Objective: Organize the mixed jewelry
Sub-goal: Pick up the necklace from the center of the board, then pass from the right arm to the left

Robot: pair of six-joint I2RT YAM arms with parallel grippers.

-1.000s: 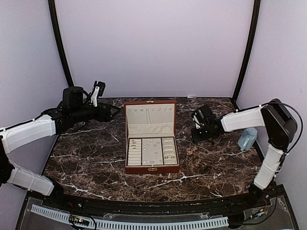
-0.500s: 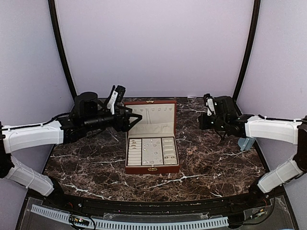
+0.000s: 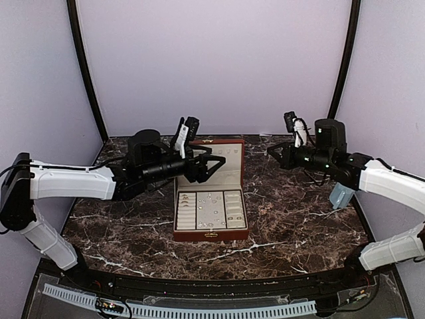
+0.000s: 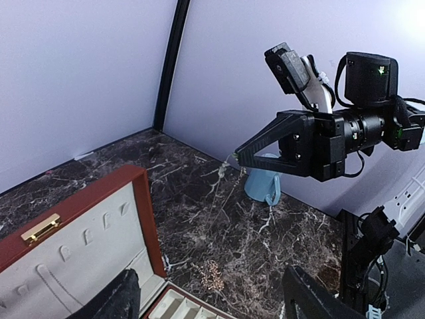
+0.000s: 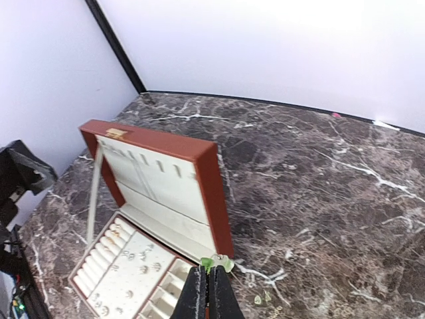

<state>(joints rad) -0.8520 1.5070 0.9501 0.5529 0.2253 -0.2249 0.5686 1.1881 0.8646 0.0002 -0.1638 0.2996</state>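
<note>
Marble table (image 3: 299, 226) below, lilac walls (image 3: 212, 60) behind: hovering mid-frame with left gripper (image 3: 219, 165) spread, pinching pale piece (image 5: 216, 264) at right in right gripper (image 3: 269, 149), leaving mixed jewelry (image 3: 210, 203) lying in red-brown box (image 3: 210, 234), centre.

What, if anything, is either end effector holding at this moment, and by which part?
The right end effector, shut, pinches what looks like a thin chain by its top end; the rest dangles. The left end effector is open, empty.
</note>
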